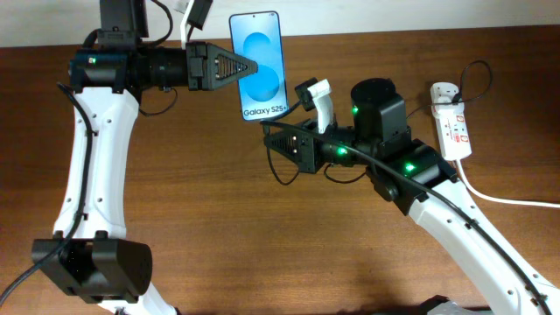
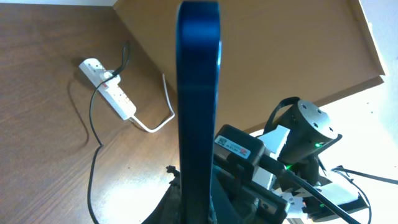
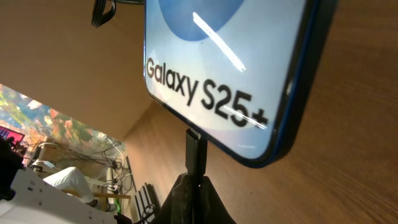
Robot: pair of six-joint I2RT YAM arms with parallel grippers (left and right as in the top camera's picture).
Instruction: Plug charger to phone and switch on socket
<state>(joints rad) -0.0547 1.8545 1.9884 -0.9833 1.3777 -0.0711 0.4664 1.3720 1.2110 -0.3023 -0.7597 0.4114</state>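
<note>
My left gripper [image 1: 248, 66] is shut on the phone [image 1: 260, 61] and holds it above the table, blue screen up, "Galaxy S25+" text at its near end. In the left wrist view the phone [image 2: 199, 74] shows edge-on between the fingers [image 2: 198, 190]. My right gripper [image 1: 269, 133] is shut on the charger's black plug [image 3: 196, 152], just below the phone's near end. In the right wrist view the plug tip meets the phone's bottom edge [image 3: 249, 93]; I cannot tell how deep it sits. The white socket [image 1: 451, 127] lies at the far right with the charger's black cable [image 2: 93, 143] running from it.
The socket's thick white cord [image 1: 507, 199] runs off to the right edge. The socket also shows in the left wrist view [image 2: 112, 93]. The right arm's body [image 1: 385, 149] lies between the phone and the socket. The wooden table [image 1: 262, 245] extends toward the front.
</note>
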